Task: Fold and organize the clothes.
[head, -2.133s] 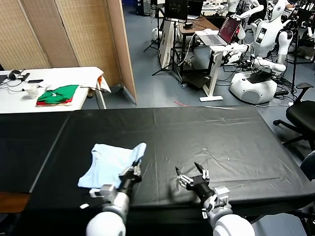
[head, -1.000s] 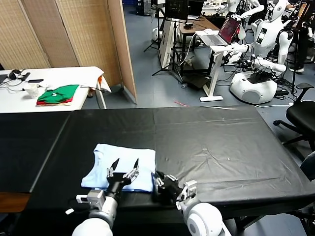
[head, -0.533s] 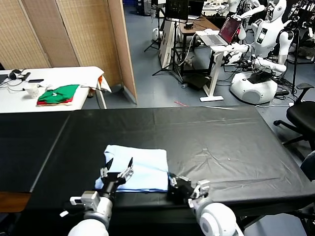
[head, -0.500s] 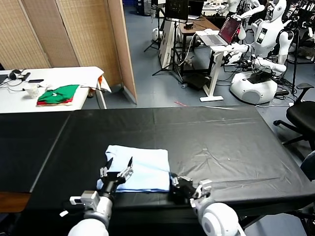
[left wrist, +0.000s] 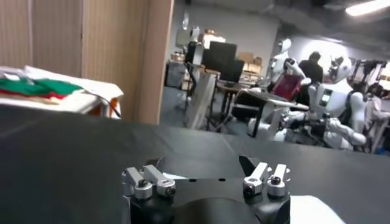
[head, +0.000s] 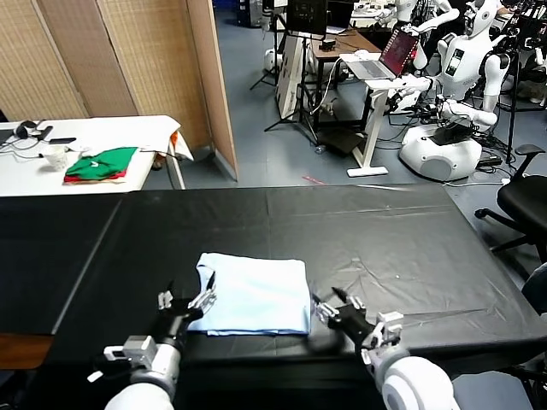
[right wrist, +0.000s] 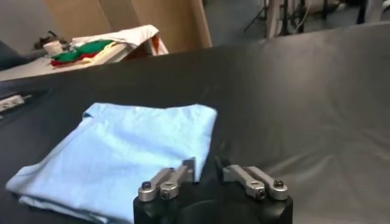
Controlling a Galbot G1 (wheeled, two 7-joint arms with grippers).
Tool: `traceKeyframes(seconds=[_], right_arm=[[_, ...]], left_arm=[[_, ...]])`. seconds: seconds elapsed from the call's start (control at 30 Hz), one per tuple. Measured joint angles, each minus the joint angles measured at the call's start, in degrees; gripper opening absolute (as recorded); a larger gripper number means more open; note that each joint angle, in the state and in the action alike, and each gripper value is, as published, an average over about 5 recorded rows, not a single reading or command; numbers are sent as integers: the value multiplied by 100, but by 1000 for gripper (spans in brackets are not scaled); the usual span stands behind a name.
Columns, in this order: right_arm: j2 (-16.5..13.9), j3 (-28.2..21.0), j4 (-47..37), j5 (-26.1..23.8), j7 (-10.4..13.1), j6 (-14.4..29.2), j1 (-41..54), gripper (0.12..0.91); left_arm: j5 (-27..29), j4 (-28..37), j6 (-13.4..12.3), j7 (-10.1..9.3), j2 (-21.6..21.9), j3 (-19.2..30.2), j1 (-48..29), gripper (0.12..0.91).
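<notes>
My left tool point(head: 186, 303) at the near left edge of the folded light-blue T-shirt point(head: 256, 295), fingers spread apart, shirt flat on the black tabletop point(head: 402, 248), my right tool point(head: 333, 306) just beside its near right corner, fingers parted, empty

black table point(head: 385, 231), laptop point(head: 397, 51), office chair point(head: 526, 201)

The folded T-shirt point(head: 256, 295) has slid rightward, and the right gripper point(head: 335, 307) has let go, jaws parted.
</notes>
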Motion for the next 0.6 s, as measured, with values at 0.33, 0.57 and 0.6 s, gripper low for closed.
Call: traceKeyframes(seconds=[0.33, 0.57, 0.6], right_arm=[[64, 361, 448, -936, 157, 1908, -1272, 906], [181, 558, 612, -1449, 480, 2956, -2167, 907], [195, 570, 625, -1503, 530, 3067, -2283, 907]], left_arm=[[40, -394, 37, -88, 492, -241, 833, 907], [184, -674, -88, -54, 592, -439, 1477, 907], [220, -704, -120, -44, 599, -472, 1565, 907]])
